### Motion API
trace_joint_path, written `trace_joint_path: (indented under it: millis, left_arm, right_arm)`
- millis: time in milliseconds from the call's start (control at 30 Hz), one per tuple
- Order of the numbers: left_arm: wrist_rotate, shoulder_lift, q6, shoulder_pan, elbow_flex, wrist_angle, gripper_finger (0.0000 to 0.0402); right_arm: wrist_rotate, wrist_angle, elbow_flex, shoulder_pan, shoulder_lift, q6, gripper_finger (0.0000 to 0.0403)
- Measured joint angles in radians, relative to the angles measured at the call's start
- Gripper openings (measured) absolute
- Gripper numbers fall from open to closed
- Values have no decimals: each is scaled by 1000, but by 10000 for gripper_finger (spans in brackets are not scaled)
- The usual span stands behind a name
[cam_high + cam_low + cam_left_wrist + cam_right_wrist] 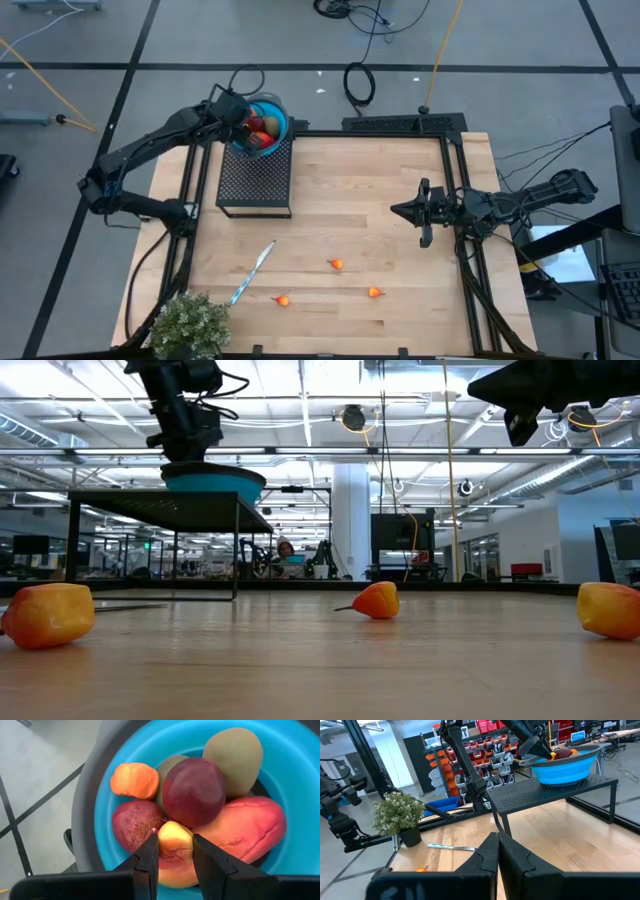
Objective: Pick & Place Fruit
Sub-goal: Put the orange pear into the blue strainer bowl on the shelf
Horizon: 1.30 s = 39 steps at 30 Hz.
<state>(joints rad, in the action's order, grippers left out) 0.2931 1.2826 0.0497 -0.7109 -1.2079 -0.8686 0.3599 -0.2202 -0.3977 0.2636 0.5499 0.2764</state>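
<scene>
The left end effector (172, 857) is positioned over the blue bowl (277, 118), which stands on the black perforated stand (256, 178) at the upper left of the high view. Its fingers (150, 857) are clamped on a small yellow-orange fruit piece (175, 840), one finger on each side.

Bowl contents, left wrist view:
- long red-orange piece (245, 832), long axis running from lower centre toward the right rim, lying lowest;
- two dark red balls (194, 790), touching each other;
- two olive-brown ovals (235, 752), the upper one standing on end against the rim;
- one orange bit (135, 780) at the left wall.

Three small orange fruits (337, 264) remain on the wooden bench (350, 200), spread along the lower centre of the high view, well apart from one another. In the low view the middle one points its stem left.

The blue-handled knife (250, 273) lies diagonally at lower left, near the green plant (190, 325).

The right end effector (400, 210) hovers at centre right, fingers closed together, holding nothing. The bench centre between stand and right arm is open.
</scene>
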Motion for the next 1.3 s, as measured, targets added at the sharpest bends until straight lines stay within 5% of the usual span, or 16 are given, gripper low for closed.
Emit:
trace_joint_path:
  millis: [133, 400, 633, 1100, 1300]
  left_arm:
    - [-1, 0, -3, 0, 0, -1, 109]
    - [1, -6, -16, 0, -16, -4, 206]
    - [-30, -53, 57, 34, -155, -6, 244]
    - [-214, -133, 209, 381, -209, 19, 246]
    - [-214, -133, 233, 556, -143, 213, 244]
  right_arm:
    - [0, 0, 0, 0, 0, 0, 0]
    - [-3, 0, 0, 0, 0, 0, 0]
    - [-26, -20, 0, 0, 0, 0, 0]
    - [-101, -45, 0, 0, 1, -3, 0]
    - [-157, -42, 0, 0, 5, -3, 0]
